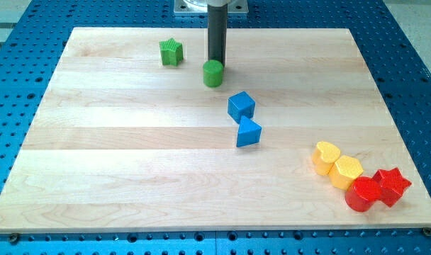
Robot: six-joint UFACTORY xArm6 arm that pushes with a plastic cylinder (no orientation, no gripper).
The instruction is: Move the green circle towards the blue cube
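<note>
my tip [216,61] behind green circle [213,74], blue cube [241,106] near

My tip [216,61] sits hidden behind the green circle [213,73]; the rod runs off the view's top, and the red block partly covers the red star.
</note>
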